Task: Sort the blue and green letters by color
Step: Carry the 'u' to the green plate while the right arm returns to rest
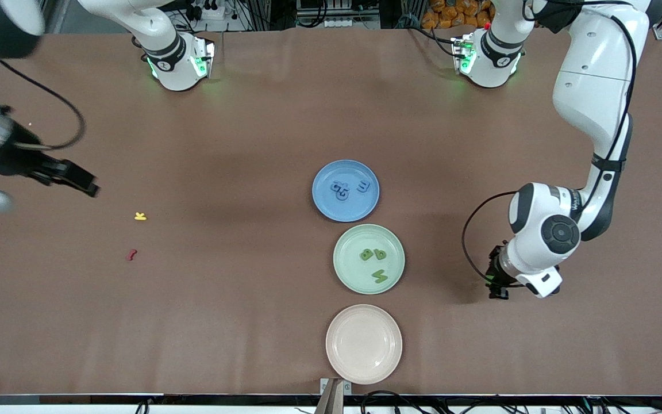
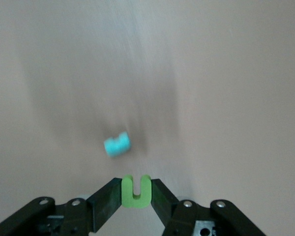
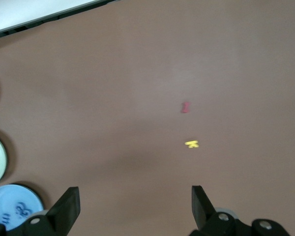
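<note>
My left gripper [image 2: 136, 196] is shut on a leaf-green U-shaped letter [image 2: 136, 191] and holds it over bare table at the left arm's end, beside the green plate [image 1: 351, 275]. In the front view the left gripper [image 1: 497, 289] is mostly hidden under its wrist. A light blue letter [image 2: 117, 144] lies on the table below it. Blue letters [image 1: 341, 190] lie on the blue plate [image 1: 331, 208]. Green letters [image 1: 373, 254] lie on the green plate. My right gripper [image 1: 87, 187] is open and empty, up over the right arm's end of the table; the right wrist view shows it too [image 3: 135, 204].
An empty pink plate [image 1: 364, 343] sits nearest the front camera, in line with the other two plates. A tiny yellow letter [image 1: 140, 216] and a small red squiggle [image 1: 131, 254] lie toward the right arm's end; the right wrist view shows both, yellow letter [image 3: 191, 144] and red squiggle [image 3: 185, 107].
</note>
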### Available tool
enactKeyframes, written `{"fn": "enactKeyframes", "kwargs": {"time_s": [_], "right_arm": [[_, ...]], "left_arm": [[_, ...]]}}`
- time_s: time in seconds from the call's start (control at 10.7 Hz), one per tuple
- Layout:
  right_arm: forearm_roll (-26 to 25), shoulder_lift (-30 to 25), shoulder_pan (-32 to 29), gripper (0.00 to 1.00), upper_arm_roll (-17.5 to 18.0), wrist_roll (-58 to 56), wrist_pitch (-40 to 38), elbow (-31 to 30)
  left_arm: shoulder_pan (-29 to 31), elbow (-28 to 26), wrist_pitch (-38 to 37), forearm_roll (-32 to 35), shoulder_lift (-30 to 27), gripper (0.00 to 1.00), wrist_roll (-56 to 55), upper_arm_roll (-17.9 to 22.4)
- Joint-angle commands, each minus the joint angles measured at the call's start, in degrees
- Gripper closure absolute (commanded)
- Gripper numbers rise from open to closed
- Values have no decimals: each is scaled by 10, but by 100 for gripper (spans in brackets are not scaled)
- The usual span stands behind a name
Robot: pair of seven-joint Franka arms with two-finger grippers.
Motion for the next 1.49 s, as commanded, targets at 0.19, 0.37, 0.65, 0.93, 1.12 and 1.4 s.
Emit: {"fn": "enactKeyframes", "kwargs": {"time_s": [0.19, 0.37, 0.65, 0.93, 1.12, 1.4], "right_arm": [[-12, -56, -108, 0, 19, -196, -7, -22], [-11, -58, -107, 0, 10, -207, -9, -19], [-10, -57, -108, 0, 11, -209, -9, -19], [-10, -55, -99, 0, 17, -209, -9, -17], [-10, -52, -98, 0, 17, -208, -8, -16], [-4, -53, -100, 0, 17, -208, -7, -14]], "left_arm": [[-95, -7, -10, -3, -33, 100, -1, -33], [-131, -7, -10, -2, -33, 100, -2, -31], [-177, -7, -7, 2, -26, 100, -4, -32], [-188, -6, -3, 17, -16, 79, -3, -28], [-187, -6, -3, 24, -16, 0, 6, -27], [-172, -6, -3, 26, -22, 0, 6, -26]]}}
